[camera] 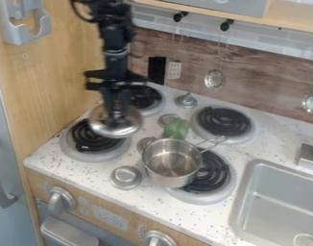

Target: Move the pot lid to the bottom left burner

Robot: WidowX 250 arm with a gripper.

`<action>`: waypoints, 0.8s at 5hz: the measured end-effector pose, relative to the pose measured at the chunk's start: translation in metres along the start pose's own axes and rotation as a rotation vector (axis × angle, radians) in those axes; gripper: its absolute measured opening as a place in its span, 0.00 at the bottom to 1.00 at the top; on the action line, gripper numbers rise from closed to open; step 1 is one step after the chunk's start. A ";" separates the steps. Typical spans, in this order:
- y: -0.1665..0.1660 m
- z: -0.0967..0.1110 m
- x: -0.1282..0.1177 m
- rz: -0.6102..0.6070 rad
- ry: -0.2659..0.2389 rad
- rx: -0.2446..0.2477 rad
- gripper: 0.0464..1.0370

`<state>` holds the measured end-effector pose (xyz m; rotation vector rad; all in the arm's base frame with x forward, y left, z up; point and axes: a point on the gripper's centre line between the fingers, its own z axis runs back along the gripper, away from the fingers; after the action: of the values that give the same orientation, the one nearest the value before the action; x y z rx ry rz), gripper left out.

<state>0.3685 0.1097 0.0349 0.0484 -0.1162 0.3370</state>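
The black claw hangs at the left of the stove top, grasping the pot lid from above; the grip itself is dark and blurred, and the lid's handle is hidden behind the claw. The lid is above the upper right part of the bottom left burner, covering some of its coil. Lid and claw also hide the near left part of the top left burner.

The metal pot sits uncovered, partly over the bottom right burner, whose left side it hides; its handle points up and right. Just behind the pot is a soft-looking green thing, too indistinct to name, its lower part behind the pot's rim. One round silver knob shows only in part behind the green thing, and another is partly covered by the pot. The top right burner is in plain view.

On the right of the desk, the sink runs off the edge of view, as do the faucet and a hanging utensil.
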 end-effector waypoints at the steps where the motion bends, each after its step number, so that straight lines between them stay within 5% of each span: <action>1: 0.015 -0.022 -0.001 0.012 0.044 0.043 0.19; 2: 0.019 -0.042 0.003 0.019 0.083 0.066 0.19; 4: 0.027 -0.063 0.023 0.078 0.082 0.050 0.19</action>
<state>0.3876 0.1466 -0.0241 0.0799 -0.0279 0.4191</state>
